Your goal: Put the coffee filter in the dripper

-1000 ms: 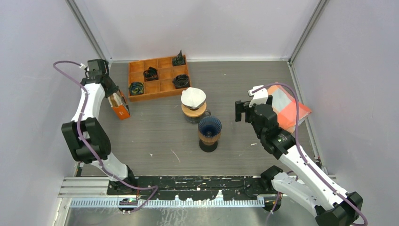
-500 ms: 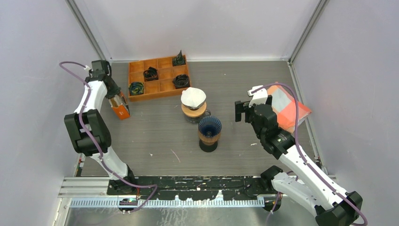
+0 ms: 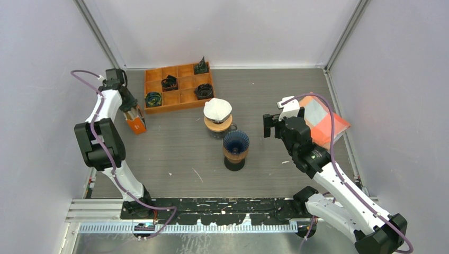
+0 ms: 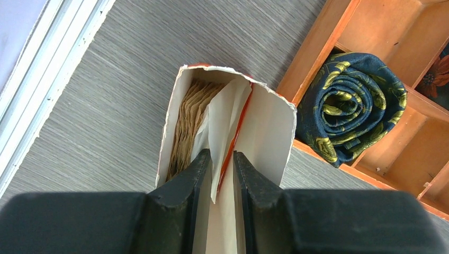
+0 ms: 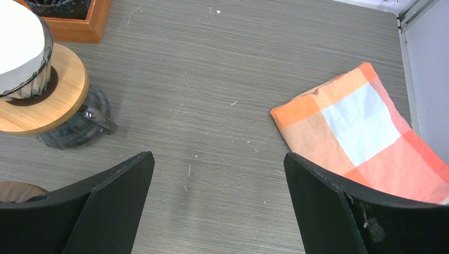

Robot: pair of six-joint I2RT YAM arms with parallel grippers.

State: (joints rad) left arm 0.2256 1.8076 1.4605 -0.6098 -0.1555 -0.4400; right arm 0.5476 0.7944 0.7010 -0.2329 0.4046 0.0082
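Observation:
An orange filter bag (image 3: pixel 137 121) stands at the left of the table, open at the top, with a stack of brown coffee filters (image 4: pixel 189 121) inside. My left gripper (image 3: pixel 129 111) is at the bag's mouth; in the left wrist view (image 4: pixel 222 154) its jaws are nearly closed around a white paper filter inside. The empty blue dripper (image 3: pixel 235 142) stands mid-table on a dark base. Behind it a glass dripper (image 3: pixel 217 110) on a wooden collar holds a white filter. My right gripper (image 3: pixel 270 126) is wide open and empty above bare table (image 5: pixel 218 159).
A wooden compartment tray (image 3: pixel 159 109) with rolled cloths stands at the back left, close to the bag; one blue-and-yellow roll (image 4: pixel 349 106) lies in the tray. An orange checked cloth (image 3: pixel 325 123) lies at the right, near my right gripper. The left wall rail (image 4: pixel 47 79) is close.
My left arm has swung its elbow forward and inward while the gripper has come down at the filter bag. The right gripper has shifted slightly left.

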